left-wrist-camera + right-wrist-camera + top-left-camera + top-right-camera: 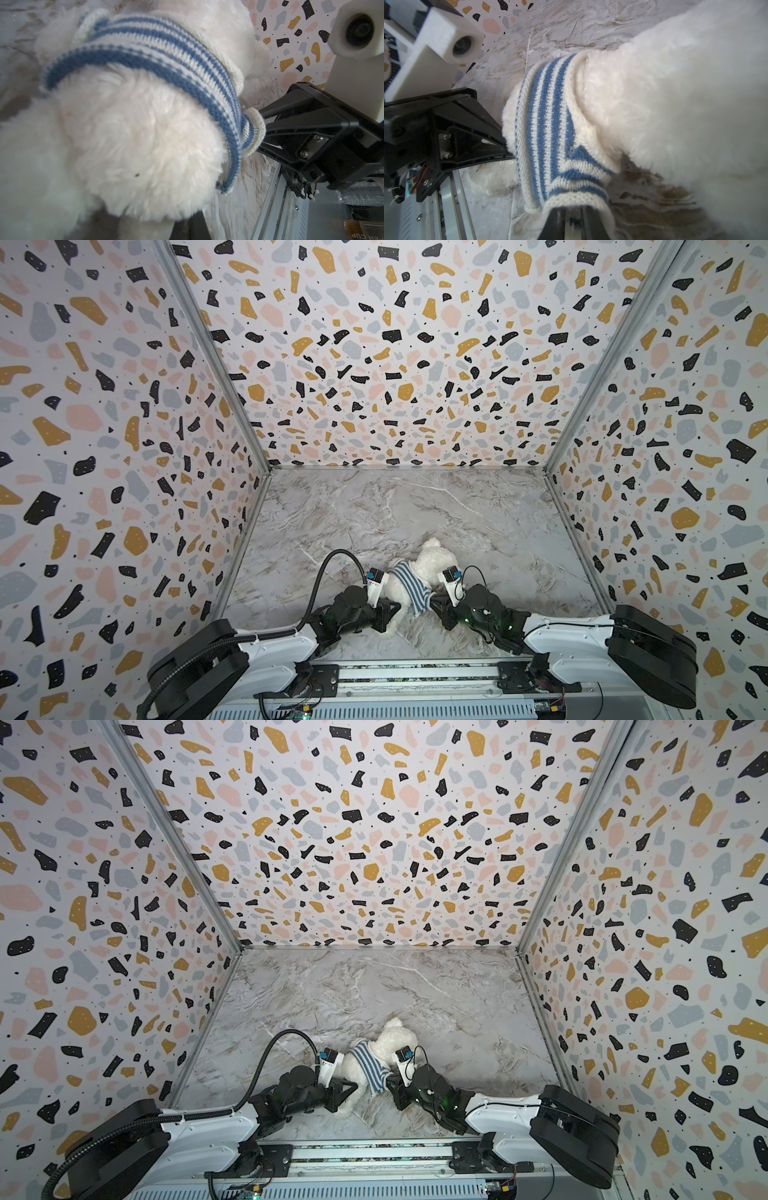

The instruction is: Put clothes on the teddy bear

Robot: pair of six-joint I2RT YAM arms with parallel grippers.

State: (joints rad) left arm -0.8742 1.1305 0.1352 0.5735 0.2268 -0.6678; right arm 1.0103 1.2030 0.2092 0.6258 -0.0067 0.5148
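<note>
Top views both show a metal rail (415, 672) along the near edge, with the two arms mounted on it and reaching in over the desk (374, 510). The desk is a grey marble-patterned sheet with white and brownish veins.

Close to its near edge, about midway across, lies the bear (436, 562). Its head points toward the back and slightly right, its legs toward the rail. A blue-and-white striped shirt (409, 585) sits in a bunched band around its body, just below the head.

The left tool (397, 608) is clenched, with its tips pressed into the fur of the bear's lower body beside the shirt's edge. Whether it pinches fur or knit I cannot tell. The right tool (434, 598) comes in from the opposite side and grasps the shirt. In the right wrist view the knit is drawn over its tips.

Past the bear the marble sheet runs on to the back. Three walls (395, 344) enclose it, covered in a terrazzo print of black, ochre, pink and grey flecks on white. Metal corner posts (220, 364) join them.
</note>
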